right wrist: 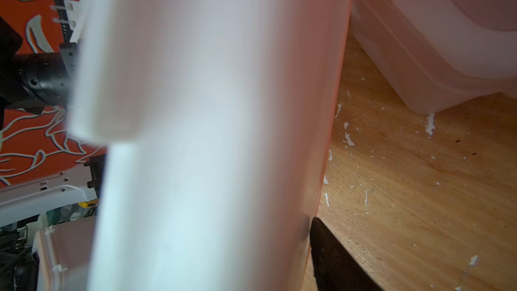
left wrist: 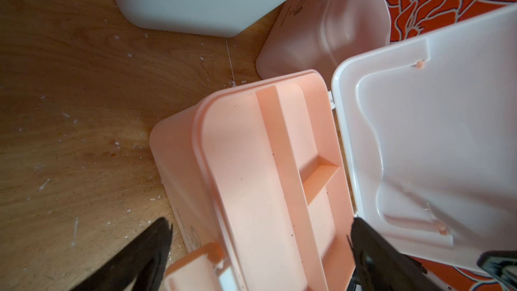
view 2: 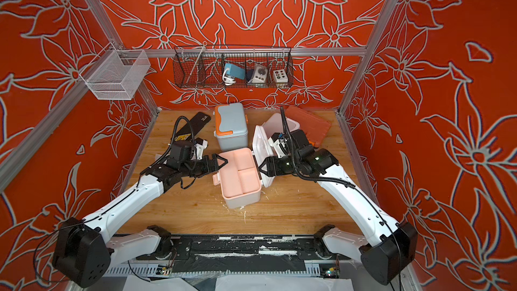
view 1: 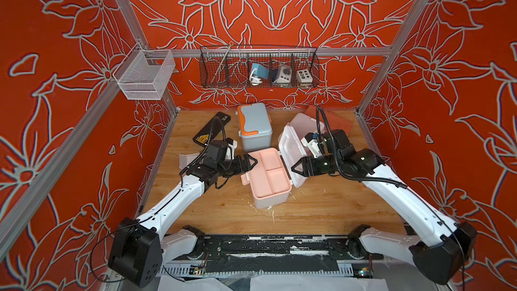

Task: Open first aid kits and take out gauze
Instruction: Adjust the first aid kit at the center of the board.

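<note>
Plainly, the white kit with peach trim stands open at the middle of the table. Its lid is swung up toward 3 o'clock, and a peach tray covers the inside. No gauze shows in any view; it probably lies under that tray.

The left gripper hangs with its jaws spread wide and empty, just beside the kit's 9 o'clock edge, so the tray lies at 3 o'clock from it. The right gripper is against the lid's outer face. Whether it clamps the lid or only props it, I cannot tell.

The tray's long axis and its raised rib run roughly 12 to 6 o'clock. The free left arm is nearer, so its jaws would need to straddle the rib across 9 to 3.
</note>
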{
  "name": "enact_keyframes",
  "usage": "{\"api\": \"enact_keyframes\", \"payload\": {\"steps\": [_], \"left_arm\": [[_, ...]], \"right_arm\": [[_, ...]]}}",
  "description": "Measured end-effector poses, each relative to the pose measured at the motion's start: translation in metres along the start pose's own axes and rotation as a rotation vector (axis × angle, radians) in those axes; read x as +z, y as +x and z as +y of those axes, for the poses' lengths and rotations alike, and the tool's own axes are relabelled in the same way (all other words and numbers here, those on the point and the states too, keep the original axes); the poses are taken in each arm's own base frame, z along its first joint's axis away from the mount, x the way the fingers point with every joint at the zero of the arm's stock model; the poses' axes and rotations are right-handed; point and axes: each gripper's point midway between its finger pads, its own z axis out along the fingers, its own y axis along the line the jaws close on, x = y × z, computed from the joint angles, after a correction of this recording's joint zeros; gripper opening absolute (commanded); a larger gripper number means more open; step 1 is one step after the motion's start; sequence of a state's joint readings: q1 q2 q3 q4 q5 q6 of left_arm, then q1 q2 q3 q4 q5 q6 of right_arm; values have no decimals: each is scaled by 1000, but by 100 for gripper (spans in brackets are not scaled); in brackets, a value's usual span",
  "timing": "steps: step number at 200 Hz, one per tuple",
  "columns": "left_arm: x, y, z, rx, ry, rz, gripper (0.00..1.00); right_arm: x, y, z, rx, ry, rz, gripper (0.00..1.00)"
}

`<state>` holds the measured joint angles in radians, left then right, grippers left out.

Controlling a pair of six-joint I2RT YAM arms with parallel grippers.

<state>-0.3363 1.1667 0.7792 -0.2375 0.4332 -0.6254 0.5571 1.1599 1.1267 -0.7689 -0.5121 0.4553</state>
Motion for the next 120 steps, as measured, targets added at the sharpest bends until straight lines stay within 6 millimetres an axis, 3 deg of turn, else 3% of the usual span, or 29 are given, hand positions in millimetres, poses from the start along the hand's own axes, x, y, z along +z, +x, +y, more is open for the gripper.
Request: {"api": "enact_keyframes", "payload": {"steps": [48, 85, 120], "left_arm": [[5, -9, 3, 21, -43, -10, 97], [-6, -34, -2, 77, -109, -80, 97], [-16, -43, -2, 102, -177, -106, 98]], "right_arm": [[2, 9, 5, 53, -39, -30, 66], [2, 17, 10, 83, -56, -28, 67], [1, 21, 5, 93, -30, -25, 72]]}}
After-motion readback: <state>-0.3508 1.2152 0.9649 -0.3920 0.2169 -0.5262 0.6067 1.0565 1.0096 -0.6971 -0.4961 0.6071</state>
